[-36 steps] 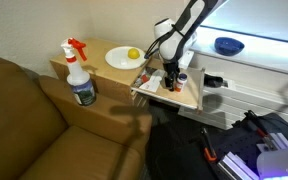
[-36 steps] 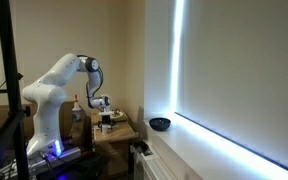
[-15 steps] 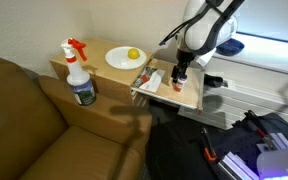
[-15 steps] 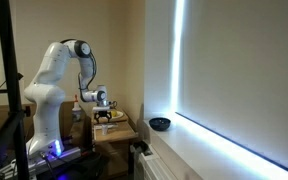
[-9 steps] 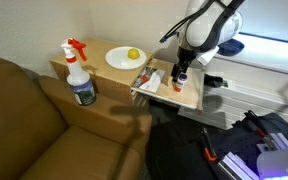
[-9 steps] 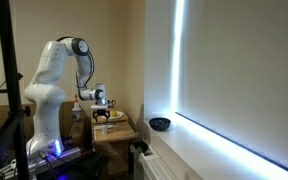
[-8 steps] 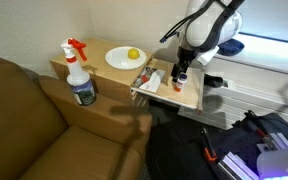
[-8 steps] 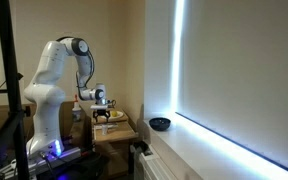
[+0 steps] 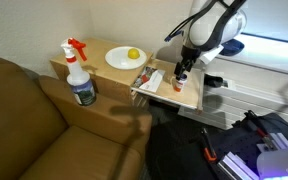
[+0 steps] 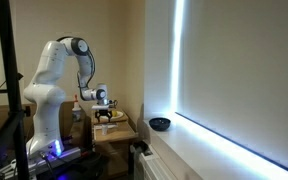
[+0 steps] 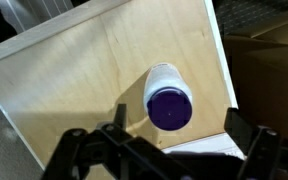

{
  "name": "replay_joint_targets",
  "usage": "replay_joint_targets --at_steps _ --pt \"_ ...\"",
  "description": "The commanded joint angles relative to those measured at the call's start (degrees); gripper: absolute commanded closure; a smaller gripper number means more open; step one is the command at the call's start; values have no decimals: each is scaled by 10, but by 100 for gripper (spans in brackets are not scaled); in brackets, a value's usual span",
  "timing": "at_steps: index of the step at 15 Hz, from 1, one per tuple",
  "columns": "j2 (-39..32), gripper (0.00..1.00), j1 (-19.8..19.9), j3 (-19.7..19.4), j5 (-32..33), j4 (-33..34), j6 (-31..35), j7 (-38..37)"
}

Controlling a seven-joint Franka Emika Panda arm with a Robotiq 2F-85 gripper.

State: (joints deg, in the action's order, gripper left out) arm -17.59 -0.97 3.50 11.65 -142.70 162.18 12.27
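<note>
A pale wooden board (image 11: 74, 90) carries 1 upright, purple-capped white bottle (image 11: 165, 92) near its edge.

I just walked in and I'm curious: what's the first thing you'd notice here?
The big white robot arm, its open gripper hanging just above a small purple-capped bottle on a wooden board. Next, the red-topped spray bottle on the armrest of the brown sofa, and a yellow fruit on a white plate nearby.

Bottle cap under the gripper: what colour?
Purple cap, on a white bottle; shows best in the wrist view.
</note>
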Motion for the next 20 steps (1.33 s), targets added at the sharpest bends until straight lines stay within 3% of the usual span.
replay_joint_targets --at_steps 1,3,4,8,15,16,20 --pt "-69 0 4 10 -17 46 9 15" --pt "-123 0 18 30 -39 82 20 31" --pt "-55 0 -1 8 -16 35 1 7" --pt "-122 0 4 20 -27 80 12 13" --pt "-58 0 -24 -23 -6 13 19 -27" --pt "-99 0 -8 -4 -20 56 12 -6" --pt "-97 0 -2 0 -23 53 12 0"
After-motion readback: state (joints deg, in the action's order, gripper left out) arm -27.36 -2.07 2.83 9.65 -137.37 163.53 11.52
